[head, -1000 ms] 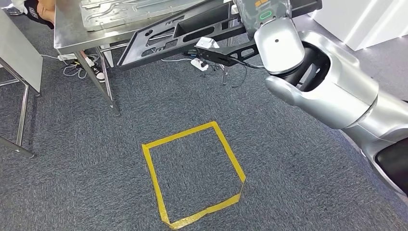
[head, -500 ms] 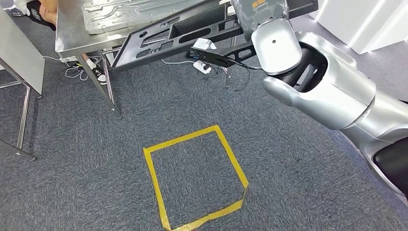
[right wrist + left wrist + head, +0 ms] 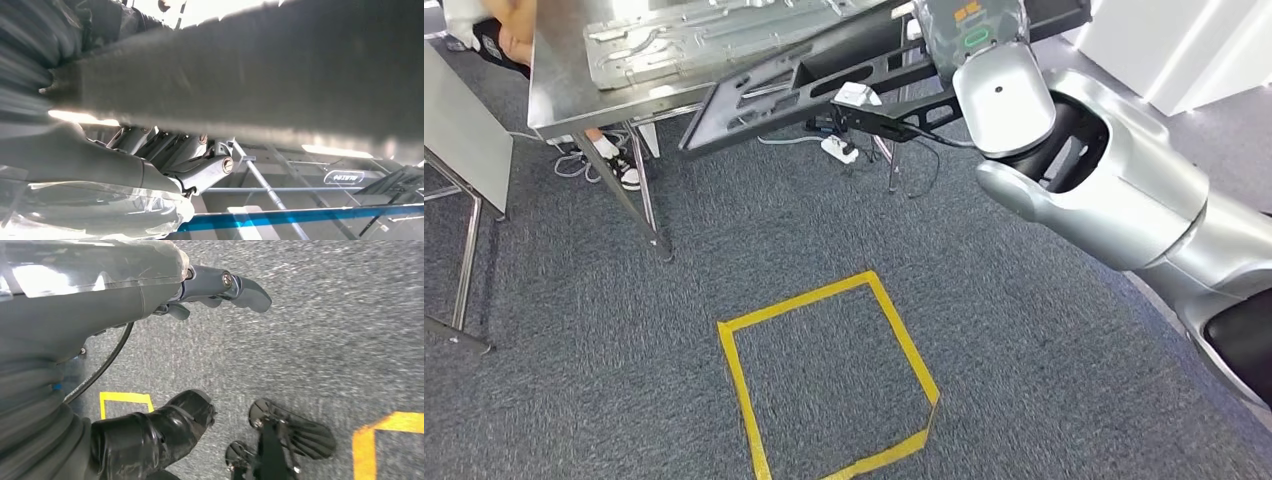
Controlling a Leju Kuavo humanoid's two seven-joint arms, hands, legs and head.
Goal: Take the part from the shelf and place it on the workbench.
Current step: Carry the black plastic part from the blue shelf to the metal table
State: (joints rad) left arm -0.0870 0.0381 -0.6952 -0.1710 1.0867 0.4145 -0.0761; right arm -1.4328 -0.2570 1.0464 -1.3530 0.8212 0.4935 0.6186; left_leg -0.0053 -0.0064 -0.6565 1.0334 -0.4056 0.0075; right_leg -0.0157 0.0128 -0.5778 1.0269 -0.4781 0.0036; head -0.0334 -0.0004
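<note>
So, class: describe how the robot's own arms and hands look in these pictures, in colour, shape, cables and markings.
The right arm has rounded, glossy silver shells with black joints, and an orange and a green marking near the wrist. The left hand has dark grey fingers, a grey ribbed cover, clear plastic wrap and a thin black cable. The right hand looks alike.

The right arm [image 3: 1104,190] reaches forward and up from the lower right of the head view, elbow bent, its wrist at the top edge. The right hand [image 3: 165,160] has its fingers [image 3: 200,172] curled over the upper side of the part [image 3: 250,80] (a long dark panel). The left hand [image 3: 150,290] hangs over the floor, fingers [image 3: 240,287] loosely extended, holding nothing.
</note>
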